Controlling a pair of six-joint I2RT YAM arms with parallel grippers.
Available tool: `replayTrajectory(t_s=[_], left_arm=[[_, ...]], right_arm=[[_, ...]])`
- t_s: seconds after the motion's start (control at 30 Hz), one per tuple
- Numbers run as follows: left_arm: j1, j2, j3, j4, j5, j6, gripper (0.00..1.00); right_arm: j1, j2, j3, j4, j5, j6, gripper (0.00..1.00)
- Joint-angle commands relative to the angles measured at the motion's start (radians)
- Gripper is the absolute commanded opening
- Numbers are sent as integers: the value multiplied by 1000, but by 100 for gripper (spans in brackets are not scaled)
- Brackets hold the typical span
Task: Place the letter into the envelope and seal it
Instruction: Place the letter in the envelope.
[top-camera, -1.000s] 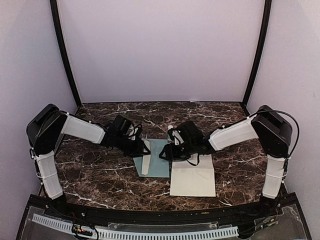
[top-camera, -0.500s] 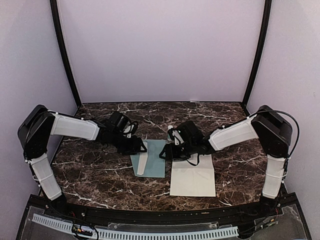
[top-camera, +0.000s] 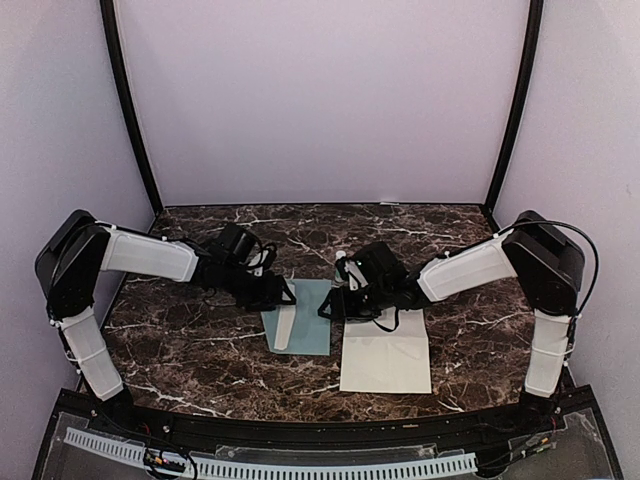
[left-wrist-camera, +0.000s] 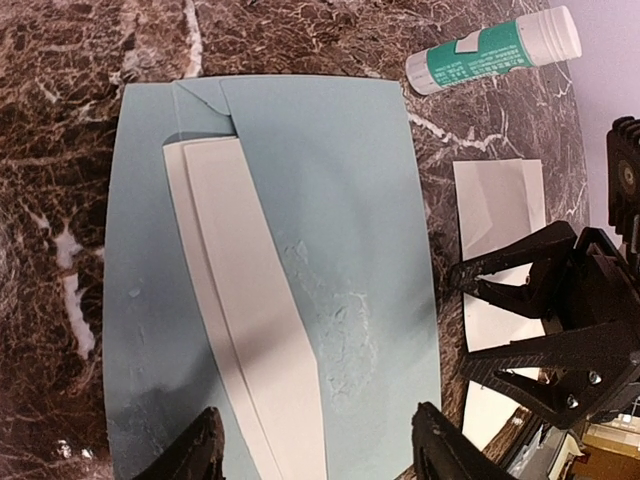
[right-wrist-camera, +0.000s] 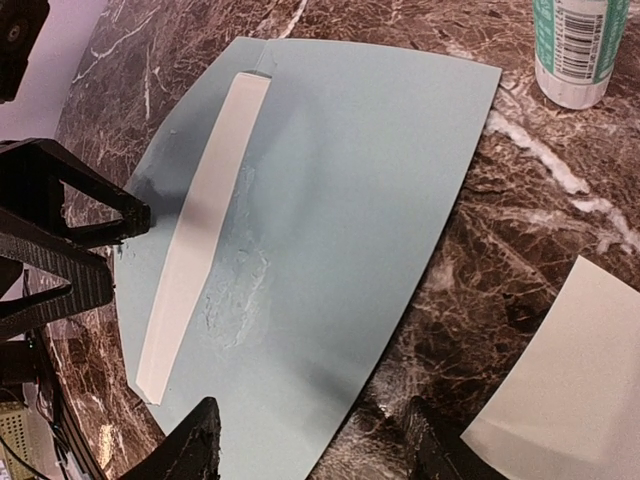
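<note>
The pale blue envelope (top-camera: 312, 322) lies flat on the marble table between my two grippers. A long white strip (left-wrist-camera: 240, 300) runs along its left side, and a rough dried smear (left-wrist-camera: 345, 340) marks its middle. My left gripper (top-camera: 288, 296) hovers open over the envelope's left part, nothing between its fingers (left-wrist-camera: 315, 440). My right gripper (top-camera: 328, 306) stands open above the envelope's right edge, also empty (right-wrist-camera: 310, 435). A white sheet, the letter (top-camera: 386, 360), lies on the table to the right of the envelope (right-wrist-camera: 360, 190), outside it.
A white-and-green glue stick (left-wrist-camera: 495, 50) stands upright on the marble just beyond the envelope's far right corner, also seen in the right wrist view (right-wrist-camera: 575, 45). Pale walls and black corner posts (top-camera: 130, 110) enclose the table.
My left gripper has opened and its arm has drawn back a little to the left. The envelope has settled flat. The right arm has not moved.
</note>
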Motion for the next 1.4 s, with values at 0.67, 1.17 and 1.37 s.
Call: replayTrajectory(t_s=[0.67, 1.17, 1.37], left_arm=[[-10, 58, -25, 61, 70, -28, 63], [-30, 91, 3, 71, 91, -39, 63], [-40, 101, 8, 90, 101, -52, 63]], right_arm=[[-1, 26, 18, 39, -47, 13, 53], [-1, 37, 21, 48, -57, 17, 51], [-1, 40, 19, 49, -57, 18, 51]])
